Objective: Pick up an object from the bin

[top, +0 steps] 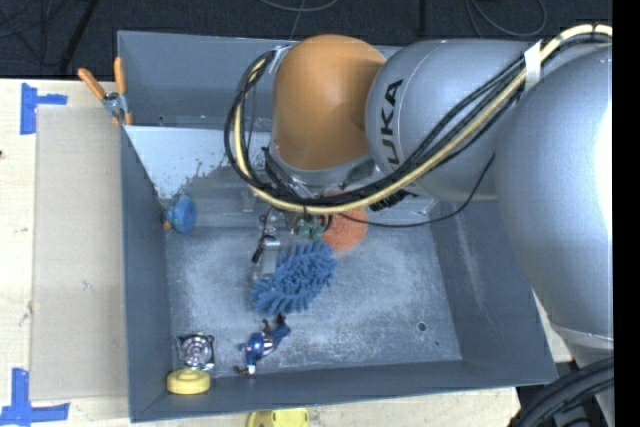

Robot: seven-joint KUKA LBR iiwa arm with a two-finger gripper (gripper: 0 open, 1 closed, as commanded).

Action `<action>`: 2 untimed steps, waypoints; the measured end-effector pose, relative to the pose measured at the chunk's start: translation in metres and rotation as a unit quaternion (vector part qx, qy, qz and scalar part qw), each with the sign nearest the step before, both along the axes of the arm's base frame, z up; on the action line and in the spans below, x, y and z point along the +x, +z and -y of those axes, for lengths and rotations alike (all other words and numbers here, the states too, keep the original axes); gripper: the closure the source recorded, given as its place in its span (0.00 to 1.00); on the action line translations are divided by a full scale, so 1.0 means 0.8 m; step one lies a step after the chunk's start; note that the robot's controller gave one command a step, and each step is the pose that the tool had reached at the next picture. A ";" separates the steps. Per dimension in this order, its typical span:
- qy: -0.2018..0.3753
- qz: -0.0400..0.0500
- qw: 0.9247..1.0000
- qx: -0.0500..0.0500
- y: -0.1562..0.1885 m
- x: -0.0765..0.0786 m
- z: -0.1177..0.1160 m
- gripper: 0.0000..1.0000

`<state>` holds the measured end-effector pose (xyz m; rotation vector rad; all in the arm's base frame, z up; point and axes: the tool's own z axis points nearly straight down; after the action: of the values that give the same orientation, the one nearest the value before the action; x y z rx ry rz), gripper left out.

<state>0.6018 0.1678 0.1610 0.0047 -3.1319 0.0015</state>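
Grey sheet metal, dusted with pale specks, is seen as the floor of the bin (pixel 400 315), with a dark floor and cables beyond it. Beneath the orange cover (pixel 320 100) of the wrist, the gripper (pixel 267 251) is set low near the middle of the bin. Whether its jaws are apart or together cannot be told, as they are largely hidden by the wrist and its cables. Right at its tip, a blue shaggy chenille piece (pixel 293 279) lies flat near the bin's centre, seemingly touched by the gripper at its upper left edge. An orange rounded thing (pixel 349 231) is tucked just behind it. Farther out, a small blue ball (pixel 182 213) is seen by the left wall. A yellow disc (pixel 188 381), a clear cap-like piece (pixel 196 350) and a small blue toy (pixel 258 347) are gathered at the near left corner. The chenille piece is judged light, soft and yielding. A pinch across a thick tuft of strands is advised, since a shallow hold could be lost.
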 end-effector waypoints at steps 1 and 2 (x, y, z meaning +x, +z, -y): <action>-0.001 0.004 1.000 0.001 0.006 0.002 0.001 0.00; 0.034 0.008 0.999 0.001 -0.014 -0.013 0.010 0.00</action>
<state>0.5911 0.1599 0.1497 0.1113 -3.1466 -0.0026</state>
